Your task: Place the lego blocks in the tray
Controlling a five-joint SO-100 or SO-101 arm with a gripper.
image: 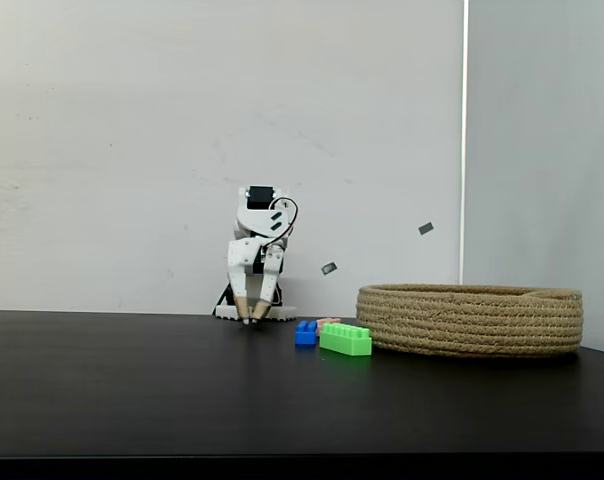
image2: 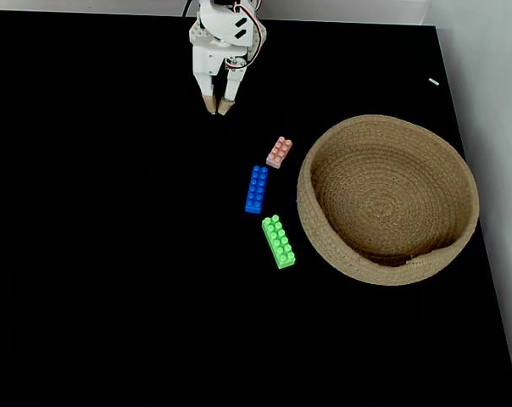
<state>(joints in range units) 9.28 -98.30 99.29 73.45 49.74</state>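
Three lego blocks lie on the black table just left of the tray (image2: 387, 199), a wide round basket of coiled tan rope (image: 472, 318). They are a long green one (image2: 278, 242) (image: 345, 339), a blue one (image2: 256, 188) (image: 305, 333) and a small pale pink one (image2: 280, 152) (image: 327, 322). My white gripper (image2: 217, 107) (image: 254, 319) hangs tips-down near the table's far edge, up and left of the blocks. Its tan fingertips (image2: 209, 105) sit nearly together with nothing between them. The basket holds nothing.
The black table (image2: 112, 254) spreads wide to the left and front of the blocks. A pale wall (image: 132, 150) stands behind the arm, and the table's right edge runs close past the basket.
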